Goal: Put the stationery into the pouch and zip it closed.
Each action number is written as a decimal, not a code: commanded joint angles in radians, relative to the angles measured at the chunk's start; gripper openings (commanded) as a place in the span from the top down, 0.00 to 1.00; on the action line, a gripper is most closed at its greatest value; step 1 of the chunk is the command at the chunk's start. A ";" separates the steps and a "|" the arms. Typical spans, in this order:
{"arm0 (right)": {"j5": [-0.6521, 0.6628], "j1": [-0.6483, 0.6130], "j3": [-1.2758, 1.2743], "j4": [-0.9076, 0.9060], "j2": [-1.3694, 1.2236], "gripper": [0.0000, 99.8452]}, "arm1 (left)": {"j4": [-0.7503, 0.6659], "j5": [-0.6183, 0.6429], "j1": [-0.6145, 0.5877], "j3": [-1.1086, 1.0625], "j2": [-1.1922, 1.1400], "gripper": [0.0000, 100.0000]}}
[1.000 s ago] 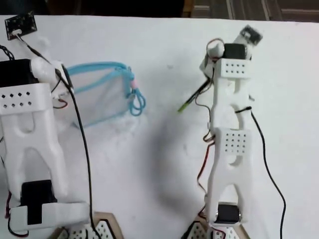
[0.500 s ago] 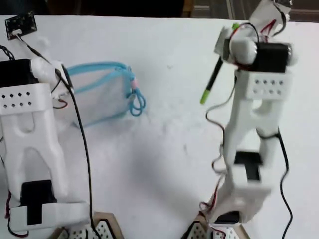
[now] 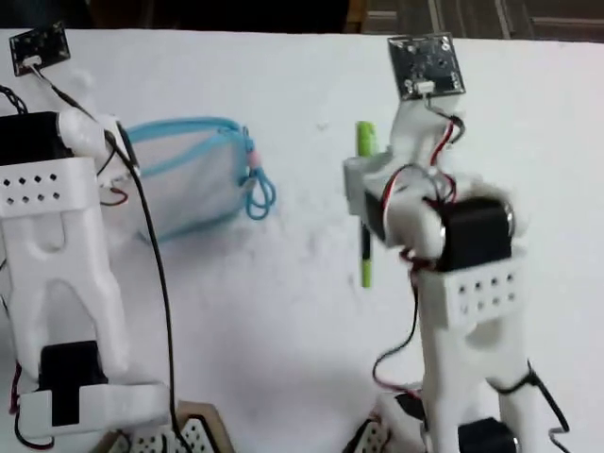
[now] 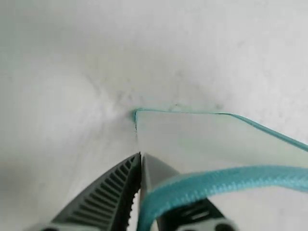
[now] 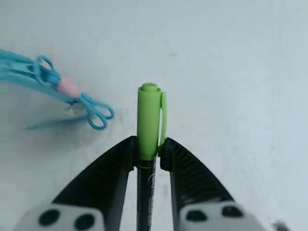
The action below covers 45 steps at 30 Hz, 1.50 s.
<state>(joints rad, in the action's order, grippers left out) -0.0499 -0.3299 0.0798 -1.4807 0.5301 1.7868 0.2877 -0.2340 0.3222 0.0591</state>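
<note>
A clear pouch [image 3: 193, 184] with a blue zipper [image 3: 179, 127] lies at the table's back left, its mouth gaping. My left gripper [image 4: 141, 161] is shut on the pouch [image 4: 211, 137] at its corner, beside the blue zipper [image 4: 231, 179]. A black pen with a green cap [image 3: 365, 203] hangs above the table right of the pouch, with my right gripper [image 5: 147, 144] shut on it. The green cap [image 5: 149, 118] sticks out past the fingertips. The zipper pull's blue loops [image 5: 91, 113] lie ahead of the pen and to one side, apart from it.
The white table [image 3: 283, 311] stretches bare between the pouch and the right arm. The left arm [image 3: 57, 236] covers the pouch's left end. A circuit board on a wire [image 3: 40, 47] sits at the back left corner. The blue pull loops [image 3: 257, 193] trail off the pouch's right end.
The right arm has swung the pen nearer and leftward toward the middle; the pen turned from slanted to lengthwise. The left arm and pouch stayed put.
</note>
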 commanded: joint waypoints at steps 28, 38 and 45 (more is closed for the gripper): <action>0.121 -0.418 -0.559 1.546 -0.062 0.98 | 0.002 -0.005 0.005 -0.011 -0.022 0.98; 0.126 -0.424 -0.621 1.330 -0.056 0.66 | 0.000 -0.026 0.005 -0.011 -0.025 0.98; 0.121 -0.418 -0.621 1.328 0.062 0.67 | 0.000 -0.026 0.005 -0.011 -0.025 0.98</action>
<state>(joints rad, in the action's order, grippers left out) 0.0667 -0.7580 -0.5508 -0.1488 0.5163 1.7868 0.2708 -0.2340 0.3222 0.0591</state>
